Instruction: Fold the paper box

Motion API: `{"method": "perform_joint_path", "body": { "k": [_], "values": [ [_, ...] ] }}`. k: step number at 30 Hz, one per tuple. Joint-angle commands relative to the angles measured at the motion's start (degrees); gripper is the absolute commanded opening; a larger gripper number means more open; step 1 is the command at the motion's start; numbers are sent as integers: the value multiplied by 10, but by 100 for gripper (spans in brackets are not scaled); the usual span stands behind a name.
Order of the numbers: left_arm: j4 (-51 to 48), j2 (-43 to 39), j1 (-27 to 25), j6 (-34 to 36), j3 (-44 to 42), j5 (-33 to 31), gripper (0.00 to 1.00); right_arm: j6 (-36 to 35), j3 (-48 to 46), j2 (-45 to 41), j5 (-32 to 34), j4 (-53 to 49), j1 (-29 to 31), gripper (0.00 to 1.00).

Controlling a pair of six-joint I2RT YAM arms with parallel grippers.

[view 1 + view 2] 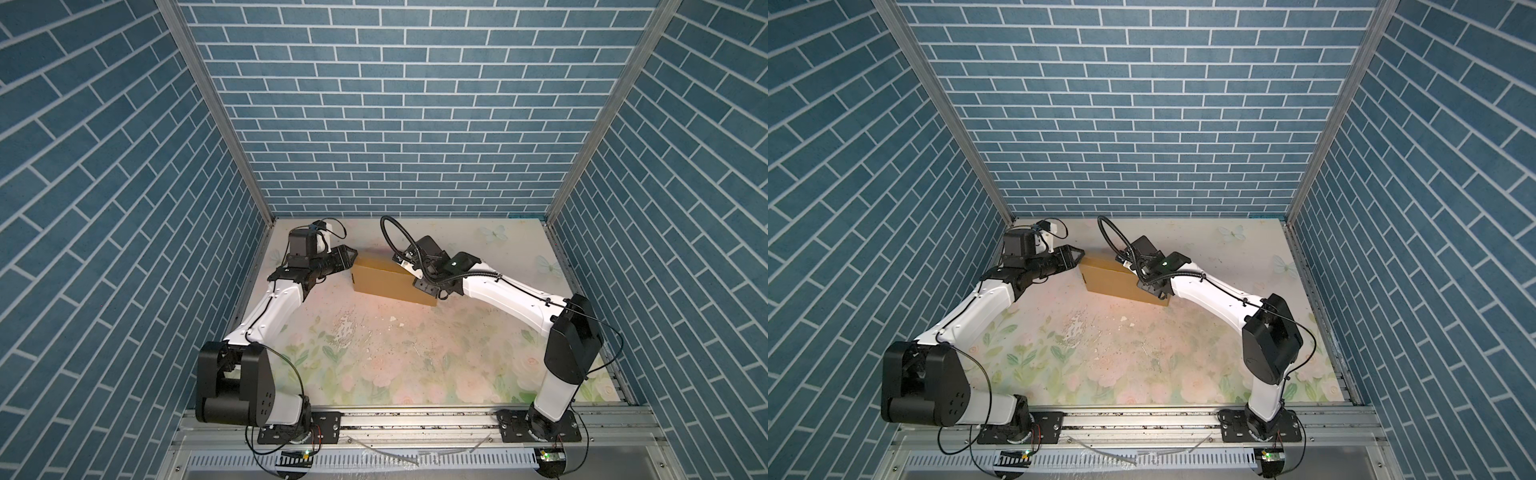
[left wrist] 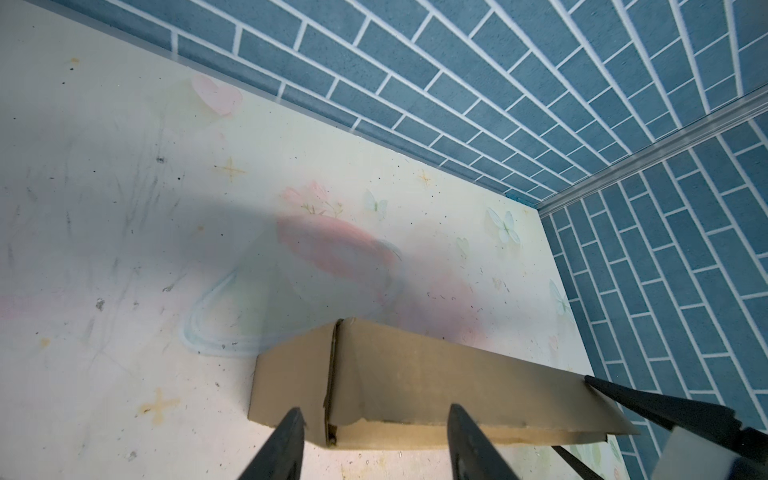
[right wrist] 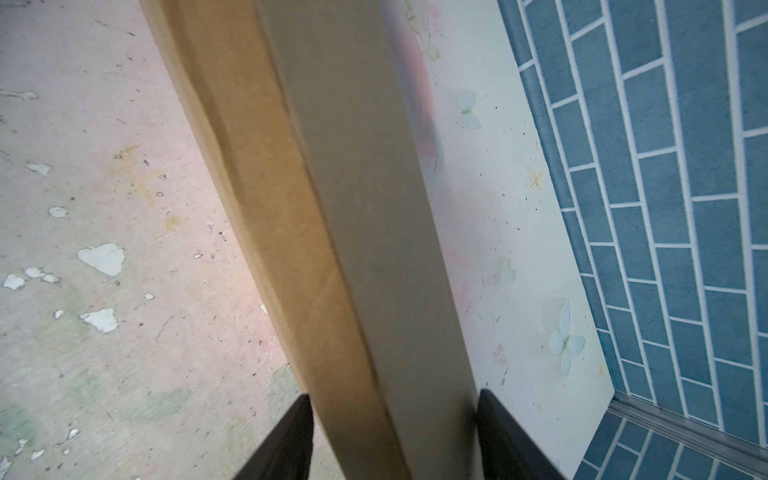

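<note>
While the closed paper box [image 1: 390, 278] lies at 12 o'clock on the bench [image 1: 374, 365], the left gripper [image 2: 376, 424] stands open at its 9 o'clock end; the right gripper [image 3: 392, 419] clasps its 3 o'clock end.

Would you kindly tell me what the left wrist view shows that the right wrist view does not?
Only left wrist: the end seam of the paper box and the left gripper, open over its near corner. Only right wrist: peeled white patches on the table. Both: the box, the right gripper on it, the floral table, the blue brick wall.
</note>
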Motion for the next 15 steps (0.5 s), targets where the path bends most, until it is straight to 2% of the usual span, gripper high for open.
{"method": "perform_joint_path", "body": {
  "k": [1,15],
  "values": [
    [25,7,1,5,-3,4,55,16,-8,1,-10,-9,-3,62],
    [74,35,-5,-9,-43,5,52,17,-5,-1,-12,-14,-2,62]
  ]
}}
